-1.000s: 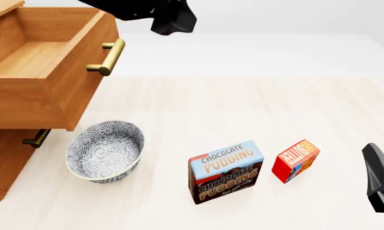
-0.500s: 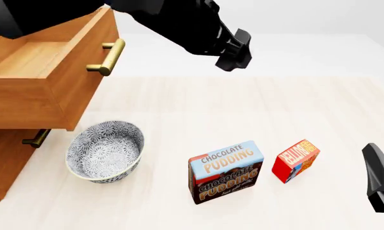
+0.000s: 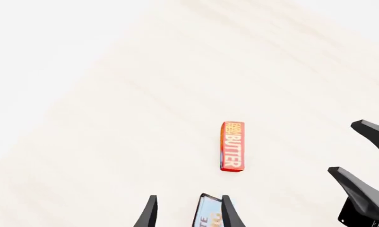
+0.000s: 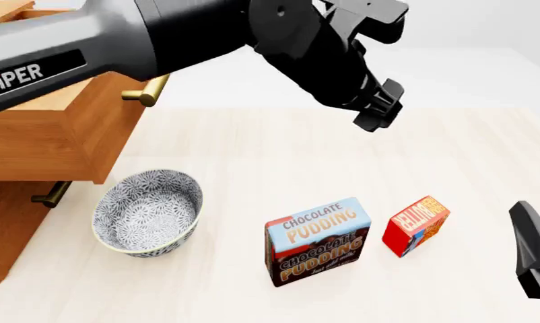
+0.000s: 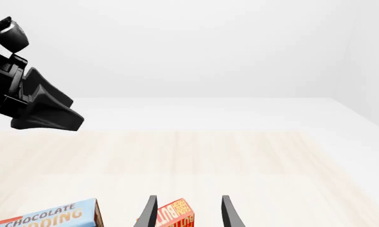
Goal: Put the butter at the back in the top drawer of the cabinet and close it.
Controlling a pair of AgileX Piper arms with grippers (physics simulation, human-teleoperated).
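The butter (image 4: 417, 225) is a small red box with orange lettering, lying on the table to the right of the pudding box; it also shows in the left wrist view as the butter (image 3: 232, 145). My left gripper (image 4: 378, 111) hangs high above the table's middle, behind and left of the butter, and in its own view the left gripper (image 3: 188, 198) is open and empty. At the table's right edge my right gripper (image 4: 532, 256) rests low; seen in its own view, the right gripper (image 5: 188, 198) is open, with the butter (image 5: 175, 215) just beyond its fingers. The top drawer (image 4: 46, 128) of the cabinet (image 4: 5, 229) stands pulled open.
A "Chocolate Pudding" box (image 4: 318, 241) stands left of the butter. A patterned bowl (image 4: 149, 212) sits in front of the cabinet, below the open drawer's brass handle (image 4: 149, 91). The left arm's black body spans the upper left of the front view.
The left arm has swung right, from beside the open drawer out over the table's middle towards the boxes. The right gripper, butter and pudding box have not moved.
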